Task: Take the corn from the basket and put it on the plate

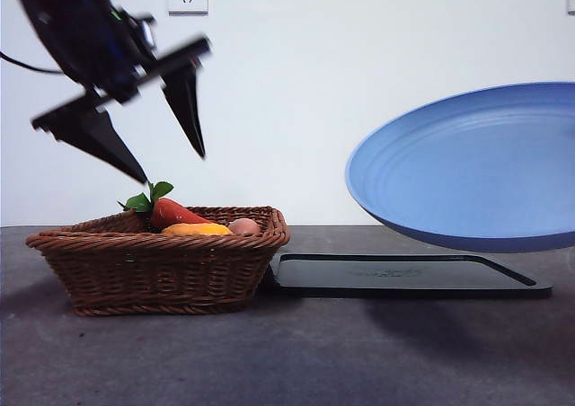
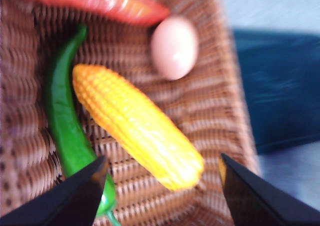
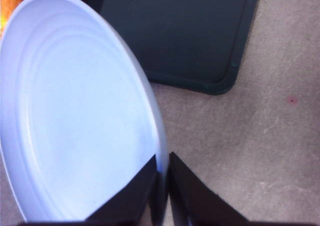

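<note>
Left gripper (image 1: 171,168), jaws spread, hovers above the yellow bumpy corn cob (image 2: 137,126) in the brown woven wicker basket (image 1: 162,267); right gripper (image 3: 162,178) pinches the round blue plate's (image 3: 75,116) rim, holding it aloft.

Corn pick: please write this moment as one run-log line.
left claw open above basket | corn in basket | right claw holds plate over tray

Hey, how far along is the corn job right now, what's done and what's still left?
Done: the right hand has its jaws shut on the plate rim, holding it tilted in the air above the black tray. In hand: the left hand hangs open above the basket, over the corn. Left: the corn lies ungrasped in the basket beside the green pepper, so gripping, lifting and placing it on the plate all remain.
</note>
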`<state>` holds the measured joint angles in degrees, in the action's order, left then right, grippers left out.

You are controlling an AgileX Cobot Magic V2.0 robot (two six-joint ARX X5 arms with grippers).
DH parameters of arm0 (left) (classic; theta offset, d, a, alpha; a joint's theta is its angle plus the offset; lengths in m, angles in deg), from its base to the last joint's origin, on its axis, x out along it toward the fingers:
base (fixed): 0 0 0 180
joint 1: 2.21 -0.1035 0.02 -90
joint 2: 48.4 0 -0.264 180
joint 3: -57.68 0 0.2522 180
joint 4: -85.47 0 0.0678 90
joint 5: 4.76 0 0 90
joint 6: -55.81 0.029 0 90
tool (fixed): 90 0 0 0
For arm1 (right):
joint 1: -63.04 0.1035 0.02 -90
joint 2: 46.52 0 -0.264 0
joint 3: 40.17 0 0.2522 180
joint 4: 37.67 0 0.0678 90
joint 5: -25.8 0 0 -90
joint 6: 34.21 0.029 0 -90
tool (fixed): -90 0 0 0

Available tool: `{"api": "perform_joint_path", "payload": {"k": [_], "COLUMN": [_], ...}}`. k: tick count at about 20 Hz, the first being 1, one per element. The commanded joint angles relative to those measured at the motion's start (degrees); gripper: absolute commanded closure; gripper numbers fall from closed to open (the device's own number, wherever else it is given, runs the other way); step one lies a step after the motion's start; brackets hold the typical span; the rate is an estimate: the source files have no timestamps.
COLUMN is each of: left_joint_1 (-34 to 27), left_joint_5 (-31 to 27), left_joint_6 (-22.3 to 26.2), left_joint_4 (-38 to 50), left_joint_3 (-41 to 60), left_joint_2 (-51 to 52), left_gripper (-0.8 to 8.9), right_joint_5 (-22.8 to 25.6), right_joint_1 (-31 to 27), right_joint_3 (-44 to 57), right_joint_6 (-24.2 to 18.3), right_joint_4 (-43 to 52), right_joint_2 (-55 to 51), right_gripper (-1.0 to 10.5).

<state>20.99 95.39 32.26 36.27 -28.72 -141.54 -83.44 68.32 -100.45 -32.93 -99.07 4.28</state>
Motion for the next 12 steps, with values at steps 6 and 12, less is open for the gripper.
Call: {"api": "perform_joint_path", "payload": {"k": [6, 12], "left_joint_1": [2.34, 2.69], "left_joint_5": [-2.32, -5.01], "left_joint_6": [-4.68, -4.81], "left_joint_4": [-2.71, -1.73], "left_joint_3": [-9.03, -9.25], "left_joint_2": [-13.86, -15.67], "left_gripper": [4.49, 4.49], "right_joint_5": [-0.22, -0.37], "right_joint_1": [0.15, 0.22], "right_joint_3": [-0.85, -0.85], "right_joint_6": [-0.68, -0.94], "right_joint_4": [0.44, 0.70], "right_joint_2": [0.00, 0.00], "right_gripper": [9.5, 9.5]}}
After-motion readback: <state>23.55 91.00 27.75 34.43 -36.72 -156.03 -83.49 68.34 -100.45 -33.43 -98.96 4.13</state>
